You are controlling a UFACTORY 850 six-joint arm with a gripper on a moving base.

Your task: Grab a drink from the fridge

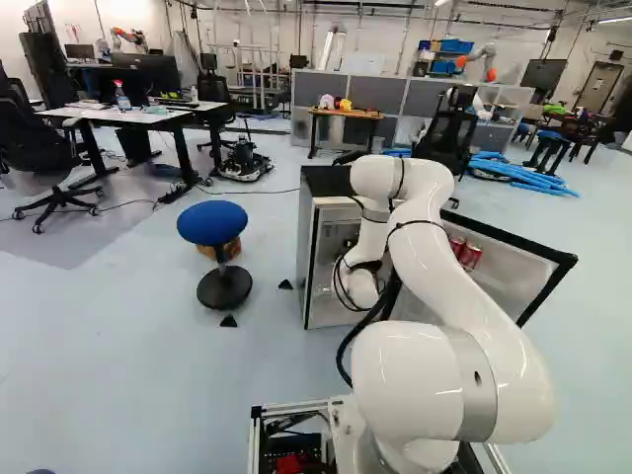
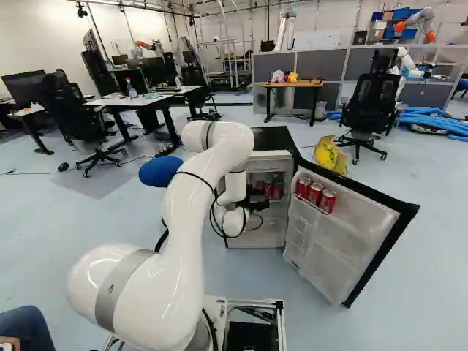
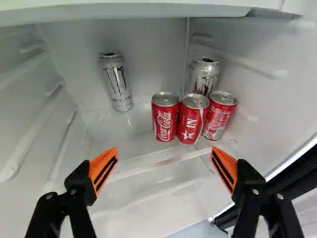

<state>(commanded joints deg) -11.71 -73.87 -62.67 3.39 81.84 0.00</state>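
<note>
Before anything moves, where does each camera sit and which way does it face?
Left base view: behind the arm, to its left, looking ahead and slightly down; arm right of middle.
Right base view: behind it, to its right, same direction; arm left of middle.
Wrist view: on the wrist, looking along the open end effector into the fridge; only the end effector shows.
Both base views show the fridge and its open door.

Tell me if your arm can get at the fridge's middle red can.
Likely yes: the open fingers face the middle red can with nothing between, but red cans crowd it on both sides.
</note>
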